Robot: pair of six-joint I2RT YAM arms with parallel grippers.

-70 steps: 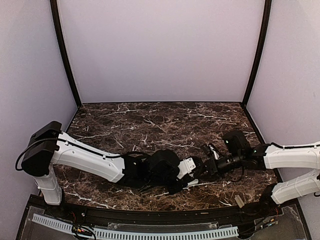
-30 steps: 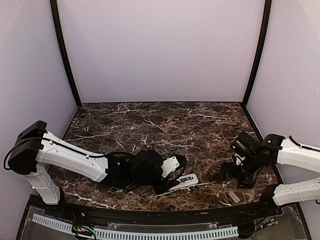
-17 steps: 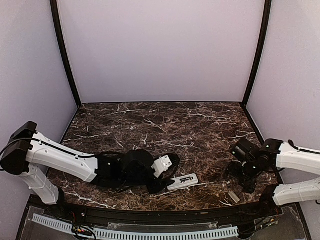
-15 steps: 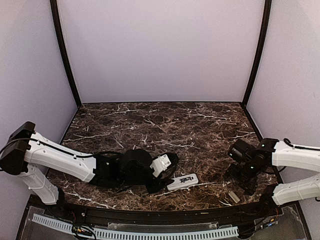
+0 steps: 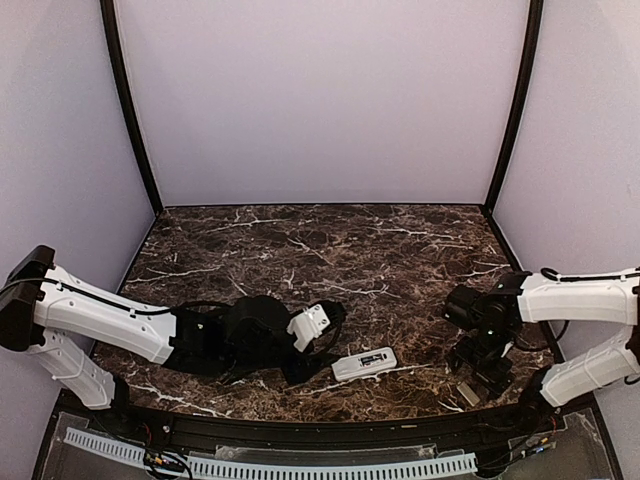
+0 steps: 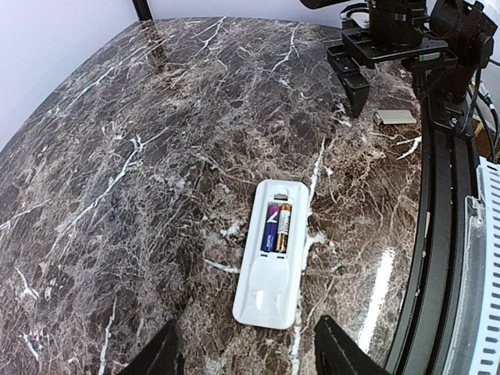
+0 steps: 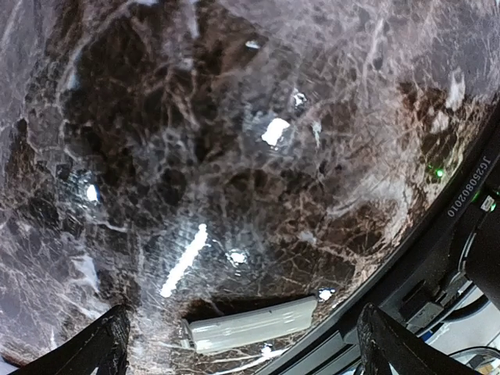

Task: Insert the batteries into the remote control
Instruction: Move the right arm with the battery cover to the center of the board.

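While both arms are reaching low over the dark marble table (image 5: 300,240), the overhead view is showing the left pincer (image 5: 318,348) pointing toward the white remote (image 5: 364,363). The remote is lying just ahead of the pincer's tips, apart from them. The right pincer (image 5: 478,362) is hanging well off on the remote's other side, near a small pale cover piece (image 5: 467,394) at the table's near edge.

From the left wrist, the left pincer (image 6: 248,355) is standing spread. Its two dark fingers (image 6: 166,355) are gripping nothing, with glossy brown stone veined in white lying between them. The remote (image 6: 273,258), a slim rounded rectangle of smooth plastic, is resting back-up just beyond the tips with its bay uncovered. Two batteries (image 6: 276,228), one purple and one coppery, are sitting side by side inside it. Farther ahead, the right pincer (image 6: 394,78) is hovering beside the flat cover piece (image 6: 394,117).

From the right wrist, the right pincer (image 7: 246,355) is gaping wide and holding nothing. The cover piece (image 7: 254,324), a flat pale bar, is lying on the shiny stone between its fingers (image 7: 105,344), touching neither, beside the black edge rail (image 7: 422,258).
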